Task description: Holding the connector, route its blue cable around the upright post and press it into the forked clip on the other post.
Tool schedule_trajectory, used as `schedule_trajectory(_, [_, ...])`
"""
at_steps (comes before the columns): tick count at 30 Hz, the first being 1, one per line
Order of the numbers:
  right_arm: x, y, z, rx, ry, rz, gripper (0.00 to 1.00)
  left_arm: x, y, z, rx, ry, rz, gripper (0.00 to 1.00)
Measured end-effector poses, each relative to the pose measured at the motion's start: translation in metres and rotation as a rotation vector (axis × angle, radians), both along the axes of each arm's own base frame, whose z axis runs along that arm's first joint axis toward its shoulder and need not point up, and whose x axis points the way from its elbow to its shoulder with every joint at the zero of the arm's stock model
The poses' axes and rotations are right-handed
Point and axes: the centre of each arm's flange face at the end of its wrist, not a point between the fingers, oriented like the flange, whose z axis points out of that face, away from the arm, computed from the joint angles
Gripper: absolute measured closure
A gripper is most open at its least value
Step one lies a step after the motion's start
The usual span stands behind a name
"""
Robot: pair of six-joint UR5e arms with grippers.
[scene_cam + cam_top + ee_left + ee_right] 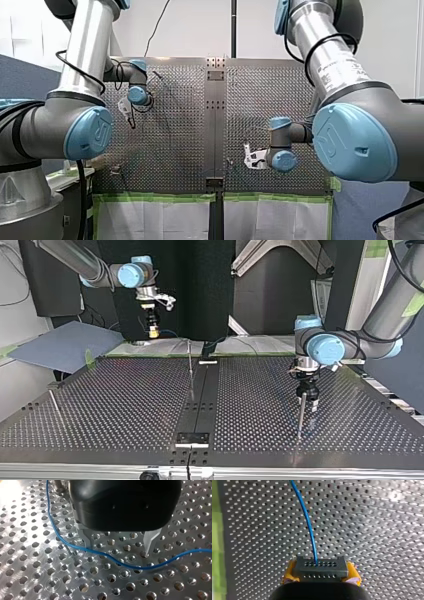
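Perforated metal table (pixel 374 530) fills the background. My right gripper (pixel 321 572) is closed, its yellow pads clamped on the dark connector (pixel 319 567). The blue cable (pixel 308 522) leaves the connector toward eleven o'clock. My left gripper (pixel 118 548) stands wide apart and empty, the cable running crosswise past both fingertips, with an upright post (pixel 301 412) just beside it at about six o'clock in the top view. The cable looks light, thin and limp, likely to sag or slip, so the rigid connector seems the best place to hold.

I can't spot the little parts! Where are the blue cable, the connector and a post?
blue cable (pixel 305 515): right wrist view, middle of its curved stretch.
connector (pixel 320 568): right wrist view, its dark face with holes.
post (pixel 301 415): top view, halfway up its thin metal rod.
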Motion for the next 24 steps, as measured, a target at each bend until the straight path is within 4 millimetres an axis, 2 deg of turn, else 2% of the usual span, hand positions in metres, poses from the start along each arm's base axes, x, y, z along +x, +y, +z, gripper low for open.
schedule_trajectory(7, [-0.004,0.009,-0.032,0.045,0.043,-0.018,1.00,0.000,0.000,0.000,-0.001,0.002,0.001,0.00])
schedule_trajectory(10, [-0.006,0.011,-0.039,0.056,0.055,-0.027,1.00,0.000,0.000,0.000,-0.001,0.002,0.001,0.00])
schedule_trajectory(24, [-0.006,0.020,-0.045,0.065,0.099,-0.028,1.00,-0.003,-0.003,-0.003,0.001,0.029,-0.004,0.00])
